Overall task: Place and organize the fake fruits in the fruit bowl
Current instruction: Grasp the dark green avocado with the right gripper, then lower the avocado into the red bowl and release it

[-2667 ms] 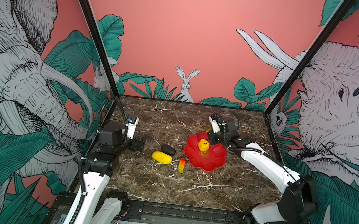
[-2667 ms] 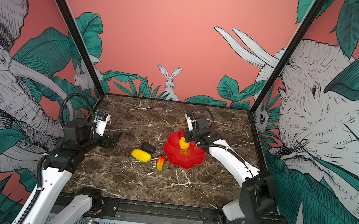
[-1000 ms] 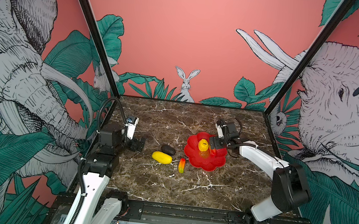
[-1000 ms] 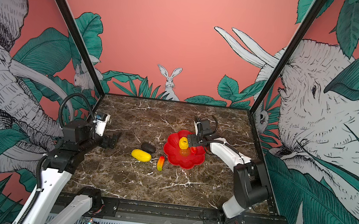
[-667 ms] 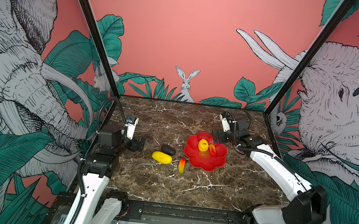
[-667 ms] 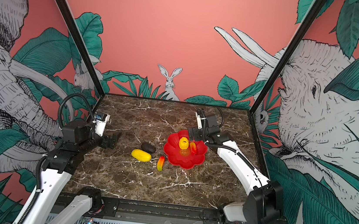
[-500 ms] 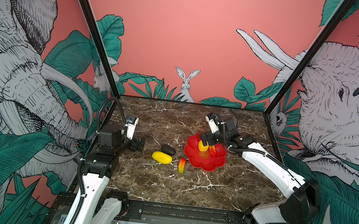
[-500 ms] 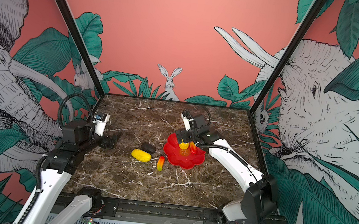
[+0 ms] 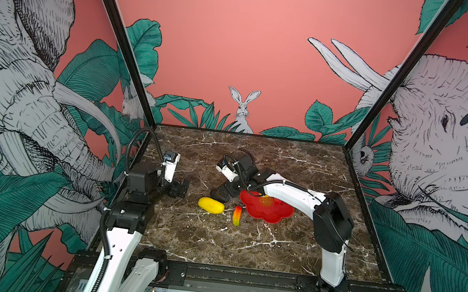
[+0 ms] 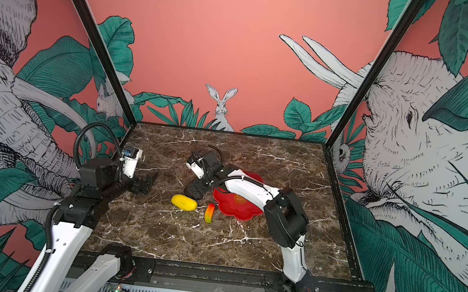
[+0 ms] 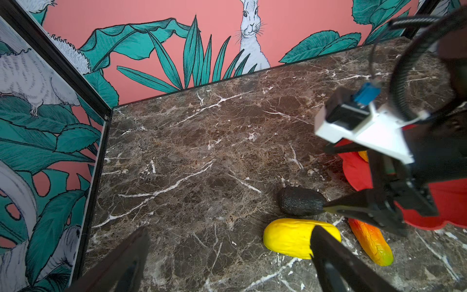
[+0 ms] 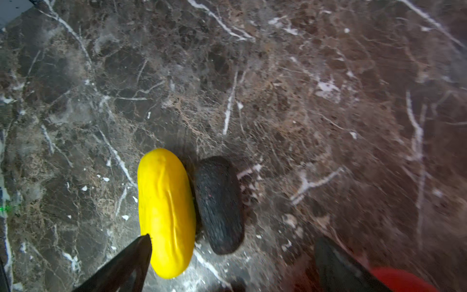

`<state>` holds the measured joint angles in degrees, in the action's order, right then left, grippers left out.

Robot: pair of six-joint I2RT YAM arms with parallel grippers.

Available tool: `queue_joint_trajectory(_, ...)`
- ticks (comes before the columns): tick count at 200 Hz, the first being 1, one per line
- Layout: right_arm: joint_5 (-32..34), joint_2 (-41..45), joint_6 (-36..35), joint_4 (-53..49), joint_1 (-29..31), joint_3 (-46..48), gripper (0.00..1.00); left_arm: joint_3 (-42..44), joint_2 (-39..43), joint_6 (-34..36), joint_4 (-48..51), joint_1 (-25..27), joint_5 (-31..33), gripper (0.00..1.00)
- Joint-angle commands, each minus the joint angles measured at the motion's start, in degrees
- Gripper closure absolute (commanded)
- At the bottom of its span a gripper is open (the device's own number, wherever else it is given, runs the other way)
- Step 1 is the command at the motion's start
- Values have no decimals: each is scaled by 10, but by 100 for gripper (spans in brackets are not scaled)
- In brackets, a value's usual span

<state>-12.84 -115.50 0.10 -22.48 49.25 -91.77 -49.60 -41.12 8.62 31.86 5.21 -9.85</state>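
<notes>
Right gripper (image 9: 221, 194), jaws wide and empty, has left the fruit bowl (image 9: 267, 214) and now hangs over the dark oval fruit (image 12: 218, 204). Left gripper (image 11: 230, 230) unchanged, fingers likewise spread apart.

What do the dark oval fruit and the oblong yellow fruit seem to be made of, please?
Dark oval fruit: probably plastic or foam, matte; finely pitted skin, no glare. Oblong yellow fruit: likely moulded plastic, smooth, soft sheen; pressed creases.
</notes>
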Motion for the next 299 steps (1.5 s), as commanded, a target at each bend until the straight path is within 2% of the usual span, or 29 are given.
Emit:
queue_joint_trajectory(1, -50, -38, -7, 5, 0, -37, 2, 7, 7, 7, 1, 1, -2, 0)
queue_joint_trajectory(44, -60, -91, -2, 3, 1, -77, 10, 7, 6, 8, 1, 2, -1, 0)
queue_joint_trajectory(89, -54, -124, -1, -6, 1, -96, 25, 7, 3, 8, 0, 2, -2, 0)
queue_joint_trajectory(162, -60, -142, 7, -6, 1, -87, 39, 6, -1, 9, -1, 2, -3, 0)
queue_joint_trajectory(190, -59, -139, 8, -10, 1, -86, 50, 6, -2, 8, -1, 2, -3, 0)
queue_joint_trajectory(220, -51, -114, 1, -21, 1, -86, 65, 6, -2, 8, -1, 2, -3, 0)
queue_joint_trajectory(238, -42, -87, -6, -29, 1, -85, 71, 6, -1, 8, -1, 1, -3, 0)
queue_joint_trajectory(269, -27, -14, -13, -31, -5, -68, 73, 7, 1, 8, 0, 1, -2, 0)
queue_joint_trajectory(299, 0, 77, -5, -19, -27, -13, 73, 8, 3, 8, 0, 2, -1, 0)
